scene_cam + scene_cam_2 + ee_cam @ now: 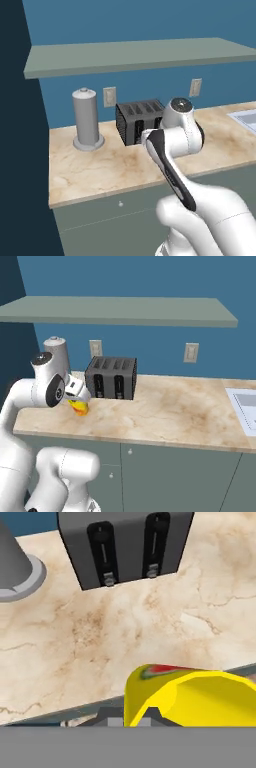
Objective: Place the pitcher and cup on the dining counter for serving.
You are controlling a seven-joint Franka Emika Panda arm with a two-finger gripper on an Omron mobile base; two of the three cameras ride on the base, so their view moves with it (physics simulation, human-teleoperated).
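My gripper is shut on the cup, a small yellow tumbler with a red-orange mark, and holds it tilted a little above the counter in front of the toaster. In the hand view the cup sits at the bottom right with its open mouth and red mark showing, clamped by the gripper. The pitcher is out of view. The dining counter is out of view as well.
Below the cup lies a beige marble countertop with a black toaster and a grey metal canister at its left end. A sink lies at the right. A grey-green shelf runs overhead.
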